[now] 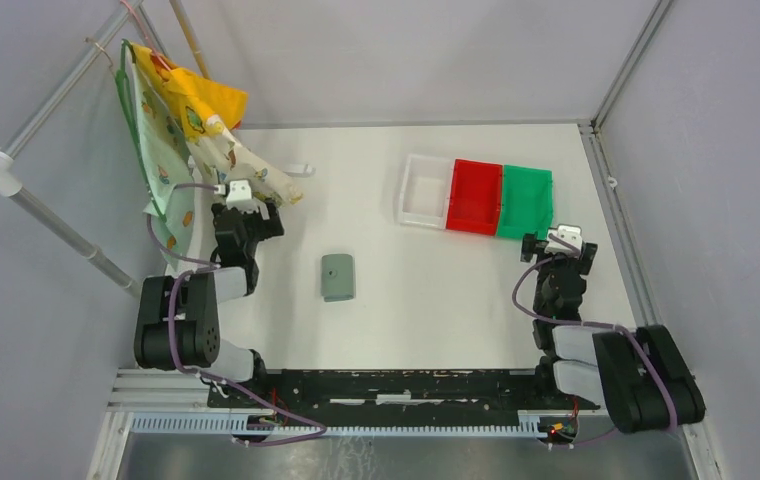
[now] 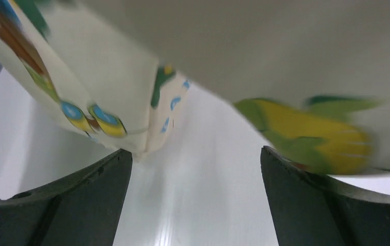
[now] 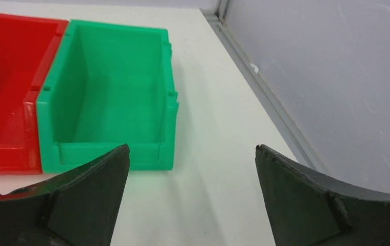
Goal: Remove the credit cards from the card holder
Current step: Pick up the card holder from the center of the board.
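The grey-green card holder point(image 1: 337, 277) lies closed and flat on the white table, between the two arms and nearer the left one. No credit cards show; they are hidden or out of view. My left gripper point(image 1: 246, 212) is open and empty, to the left of the holder, right under the hanging cloth; in the left wrist view point(image 2: 195, 159) its fingers stand wide apart over bare table. My right gripper point(image 1: 559, 248) is open and empty at the far right, just in front of the green bin; it also shows in the right wrist view point(image 3: 192, 154).
A white bin point(image 1: 424, 190), a red bin point(image 1: 474, 196) and a green bin point(image 1: 525, 201) stand in a row at the back right. Patterned cloths point(image 1: 181, 130) hang from a rack at the back left, touching the left gripper. A metal rail point(image 1: 616, 190) edges the table's right side.
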`<state>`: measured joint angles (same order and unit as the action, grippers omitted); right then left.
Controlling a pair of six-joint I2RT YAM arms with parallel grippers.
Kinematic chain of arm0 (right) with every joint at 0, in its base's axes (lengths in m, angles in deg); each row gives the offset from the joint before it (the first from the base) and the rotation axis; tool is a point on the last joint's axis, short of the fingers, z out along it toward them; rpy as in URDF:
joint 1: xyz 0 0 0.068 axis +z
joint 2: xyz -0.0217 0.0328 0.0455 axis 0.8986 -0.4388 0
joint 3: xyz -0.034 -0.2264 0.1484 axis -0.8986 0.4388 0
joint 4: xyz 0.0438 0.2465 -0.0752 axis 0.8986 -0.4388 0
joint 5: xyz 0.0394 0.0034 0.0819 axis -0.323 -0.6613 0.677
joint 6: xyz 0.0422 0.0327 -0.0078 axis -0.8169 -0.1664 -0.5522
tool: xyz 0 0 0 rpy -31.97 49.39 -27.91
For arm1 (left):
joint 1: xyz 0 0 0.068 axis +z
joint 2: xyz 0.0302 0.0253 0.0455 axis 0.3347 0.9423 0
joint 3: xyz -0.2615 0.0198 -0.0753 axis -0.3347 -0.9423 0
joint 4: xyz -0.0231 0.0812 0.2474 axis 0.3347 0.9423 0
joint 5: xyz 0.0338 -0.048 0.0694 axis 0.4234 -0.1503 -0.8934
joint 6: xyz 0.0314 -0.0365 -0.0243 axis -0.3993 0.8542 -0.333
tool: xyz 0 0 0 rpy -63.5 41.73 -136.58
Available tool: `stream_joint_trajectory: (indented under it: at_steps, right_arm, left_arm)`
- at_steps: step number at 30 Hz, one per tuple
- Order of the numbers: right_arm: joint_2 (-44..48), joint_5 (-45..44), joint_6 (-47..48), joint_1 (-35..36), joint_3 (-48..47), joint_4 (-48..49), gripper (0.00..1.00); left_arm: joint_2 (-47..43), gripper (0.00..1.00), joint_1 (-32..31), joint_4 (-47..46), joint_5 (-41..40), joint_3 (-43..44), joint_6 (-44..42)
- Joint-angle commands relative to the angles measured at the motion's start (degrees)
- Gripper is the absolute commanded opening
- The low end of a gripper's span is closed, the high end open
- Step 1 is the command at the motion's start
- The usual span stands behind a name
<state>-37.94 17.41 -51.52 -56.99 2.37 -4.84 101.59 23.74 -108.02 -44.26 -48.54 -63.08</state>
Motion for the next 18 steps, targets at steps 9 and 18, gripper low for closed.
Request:
stream_joint_trajectory:
  at_steps: [9, 18]
  right_arm:
    - [4.4, -8.8, -35.2, -2.1, -28.3, -69.0, 0.98]
    - [10.3, 3.2, -28.0, 7.2, -29.7, -69.2, 0.98]
  left_arm:
    - [-8.8, 1.0, 1.3, 40.2, 23.9, 17.9, -7.9]
    - [-18.8, 1.0, -0.5, 52.0, 31.8, 11.8, -14.7]
